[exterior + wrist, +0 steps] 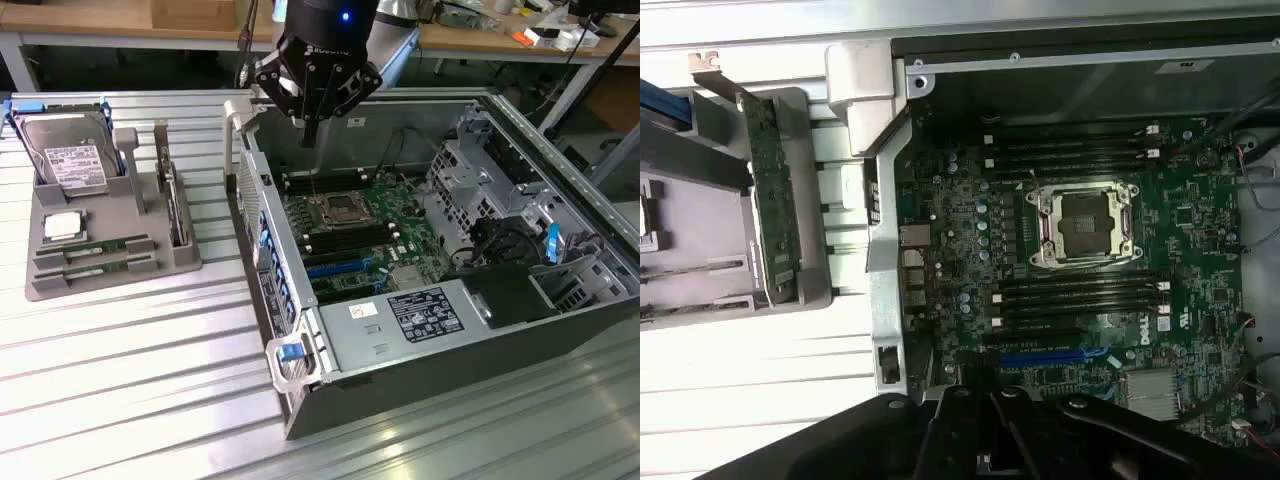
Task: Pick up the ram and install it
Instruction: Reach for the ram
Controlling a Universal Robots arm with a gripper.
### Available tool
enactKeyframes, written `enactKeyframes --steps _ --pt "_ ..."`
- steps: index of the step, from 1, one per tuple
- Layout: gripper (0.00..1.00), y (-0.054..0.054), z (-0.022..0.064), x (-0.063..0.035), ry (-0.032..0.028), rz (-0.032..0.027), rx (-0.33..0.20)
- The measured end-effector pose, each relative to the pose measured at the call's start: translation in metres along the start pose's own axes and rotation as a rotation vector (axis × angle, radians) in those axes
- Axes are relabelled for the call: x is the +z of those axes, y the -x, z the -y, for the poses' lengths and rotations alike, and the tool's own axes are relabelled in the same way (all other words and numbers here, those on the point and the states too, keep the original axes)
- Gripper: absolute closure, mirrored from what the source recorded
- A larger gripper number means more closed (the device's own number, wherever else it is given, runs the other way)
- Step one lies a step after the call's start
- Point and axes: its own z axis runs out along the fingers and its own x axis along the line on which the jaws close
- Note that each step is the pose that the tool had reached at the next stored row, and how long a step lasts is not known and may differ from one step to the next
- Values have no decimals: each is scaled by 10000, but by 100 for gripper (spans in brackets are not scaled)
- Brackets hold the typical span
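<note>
The hand hangs above the open case. It is over the back corner of the motherboard, on the side of the case that faces the tray. Its fingers are together and nothing green is seen between them, so it seems to carry nothing.

The ram is not yet picked up. It is the two thin sticks in the front part of the tray, outside the case and beyond the case wall toward the exterior view's left. Seen from the hand, it lies across that wall, sideways and lower.

Its long axis runs about at a right angle to this case wall; the wrist view gives the ram the same direction. The memory slots inside the case look empty and run about parallel to that axis. The ram's two green sticks lie low in the tray, mostly farther from the case than the upright card. Case and tray both stand on the table.
</note>
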Motion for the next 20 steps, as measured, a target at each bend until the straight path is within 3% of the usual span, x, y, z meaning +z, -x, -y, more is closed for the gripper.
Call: enactKeyframes --steps 1,4,13,20 --pt "90 -145 11 -4 0 0 1" --pt "90 -213 16 -6 -1 -1 0" --pt "90 -303 23 -8 0 0 1" --pt "90 -433 33 -12 0 0 1"
